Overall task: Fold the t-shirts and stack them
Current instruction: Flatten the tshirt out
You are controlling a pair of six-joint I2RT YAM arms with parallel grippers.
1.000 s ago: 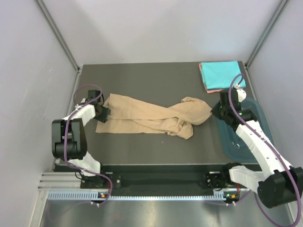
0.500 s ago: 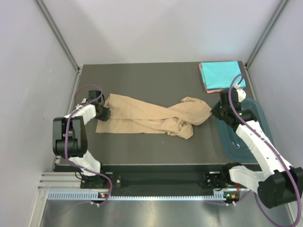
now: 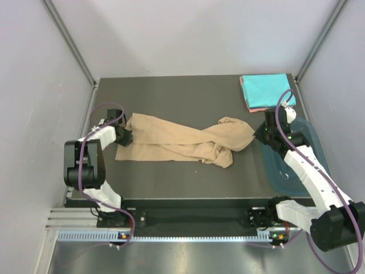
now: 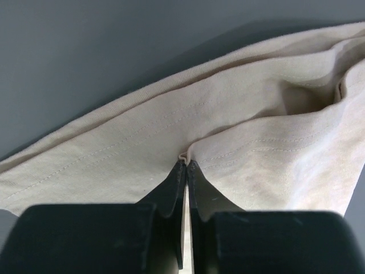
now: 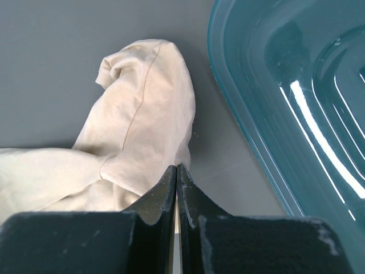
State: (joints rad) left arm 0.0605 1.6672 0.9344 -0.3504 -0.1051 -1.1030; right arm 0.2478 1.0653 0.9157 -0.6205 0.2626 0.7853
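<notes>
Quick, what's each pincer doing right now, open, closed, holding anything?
Left pincer: closed on the tan t-shirt.
Right pincer: closed at the shirt's edge; grip cannot be told.

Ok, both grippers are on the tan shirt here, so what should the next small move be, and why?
Probably raise both ends a little and draw them apart. The left gripper is shut on the left hem of the tan t-shirt, the right gripper seems shut on its right end, and the cloth between lies twisted and bunched, so it needs spreading flat before folding.
</notes>
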